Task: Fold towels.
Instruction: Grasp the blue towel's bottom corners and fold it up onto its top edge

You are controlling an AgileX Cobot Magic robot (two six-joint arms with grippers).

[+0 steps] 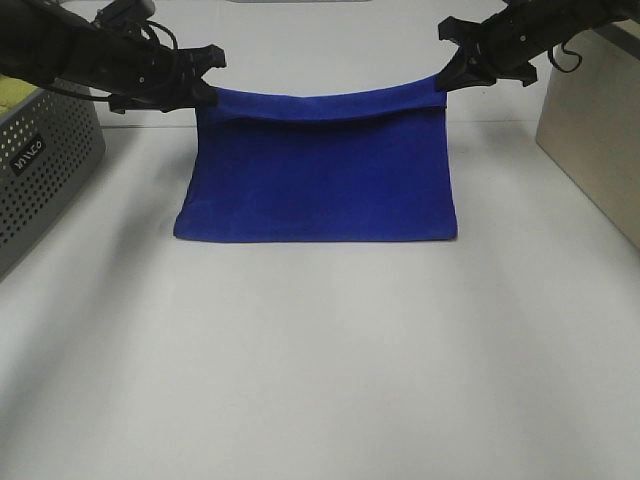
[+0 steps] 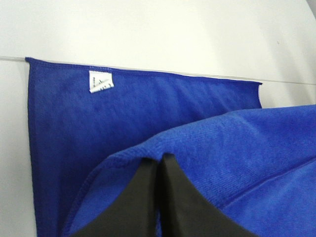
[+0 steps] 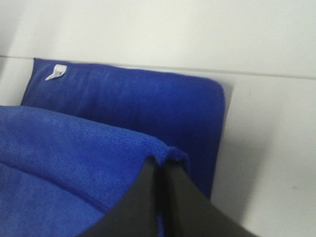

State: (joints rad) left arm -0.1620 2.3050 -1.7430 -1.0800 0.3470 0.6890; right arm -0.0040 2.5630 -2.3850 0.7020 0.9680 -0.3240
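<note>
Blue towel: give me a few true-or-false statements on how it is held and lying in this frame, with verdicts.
1. The left gripper and right gripper are each shut on the towel. True.
2. The towel lies completely flat. False: one edge is held up between the grippers, and the rest lies on the table.
3. A white tag shows on the part lying flat. True.
4. The towel sits in the grey basket. False: the basket stands apart at the left, and the towel is on the table.

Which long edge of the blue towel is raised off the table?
The near edge, pinched by the left claw and right claw; the far edge lies flat.
</note>
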